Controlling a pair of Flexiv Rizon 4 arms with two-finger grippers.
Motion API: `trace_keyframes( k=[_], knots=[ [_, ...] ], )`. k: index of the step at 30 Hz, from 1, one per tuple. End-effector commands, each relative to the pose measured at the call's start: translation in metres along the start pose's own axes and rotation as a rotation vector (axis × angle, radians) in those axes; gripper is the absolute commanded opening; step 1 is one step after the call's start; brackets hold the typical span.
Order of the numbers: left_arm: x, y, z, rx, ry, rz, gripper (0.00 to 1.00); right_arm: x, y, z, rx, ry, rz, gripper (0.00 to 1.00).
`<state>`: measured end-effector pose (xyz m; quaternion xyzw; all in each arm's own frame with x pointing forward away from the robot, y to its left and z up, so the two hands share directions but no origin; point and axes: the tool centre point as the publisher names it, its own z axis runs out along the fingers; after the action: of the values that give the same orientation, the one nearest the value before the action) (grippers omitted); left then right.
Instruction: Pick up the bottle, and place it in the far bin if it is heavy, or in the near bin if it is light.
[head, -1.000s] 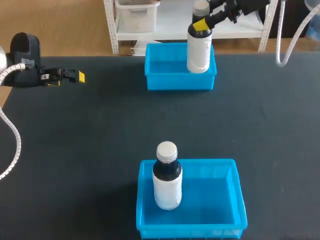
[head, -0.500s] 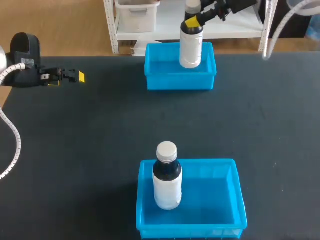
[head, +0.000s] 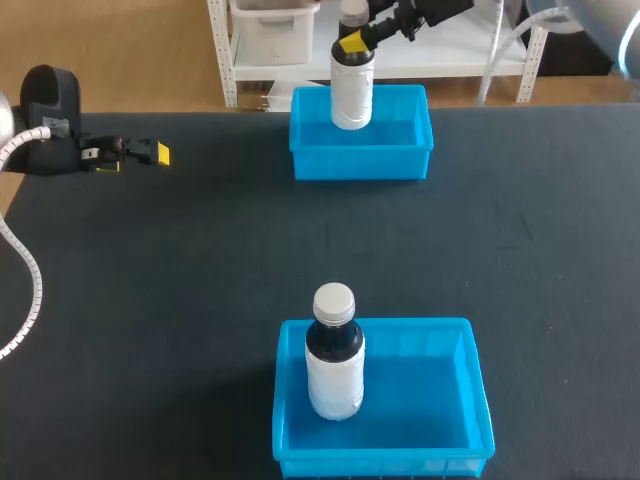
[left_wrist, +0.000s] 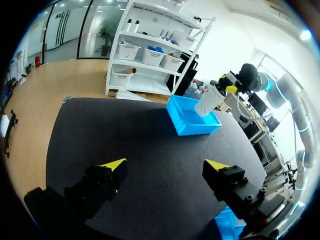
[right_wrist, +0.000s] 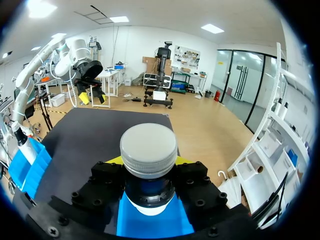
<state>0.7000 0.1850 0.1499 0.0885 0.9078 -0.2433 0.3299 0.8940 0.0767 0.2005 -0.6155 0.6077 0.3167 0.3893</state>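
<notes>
Head view, and the right gripper (head: 352, 43) comes in from the two o'clock corner, clamped on the neck of the bottle (head: 351, 95), one yellow tip showing against the dark shoulder. That bottle, white body and grey cap, is upright over the far bin (head: 400, 125) at twelve o'clock on the table (head: 200, 280), near the bin's middle. Whether its base touches the bin floor, I cannot tell.

Down at six o'clock sits the near bin (head: 425, 400), and a second bottle (head: 334, 365) stands upright inside it, at its nine o'clock side.

Over at ten o'clock, the left gripper (head: 160, 153) is low over the dark mat, well apart from both bins. Left wrist view confirms it: fingers spread wide, bare table between them, the far bin and the held bottle ahead toward one o'clock.

Right wrist view: grey cap dead centre, black fingers pressed on the neck from both sides, blue bin below.
</notes>
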Motion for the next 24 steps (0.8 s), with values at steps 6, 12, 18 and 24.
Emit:
trace_keyframes(
  k=[6, 12, 18, 24],
  knots=[
    [0.000, 0.000, 0.000, 0.000, 0.000, 0.000, 1.00, 0.003, -0.022, 0.021, -0.174, -0.005, 0.005, 0.00],
    [0.000, 0.000, 0.000, 0.000, 0.000, 0.000, 1.00, 0.005, -0.021, 0.033, -0.198, -0.012, 0.005, 0.00],
    [0.000, 0.000, 0.000, 0.000, 0.000, 0.000, 1.00, 0.005, -0.015, 0.042, -0.223, -0.017, 0.005, 0.00],
    [0.000, 0.000, 0.000, 0.000, 0.000, 0.000, 1.00, 0.010, -0.011, 0.049, -0.240, -0.017, 0.010, 0.00]
  ],
)
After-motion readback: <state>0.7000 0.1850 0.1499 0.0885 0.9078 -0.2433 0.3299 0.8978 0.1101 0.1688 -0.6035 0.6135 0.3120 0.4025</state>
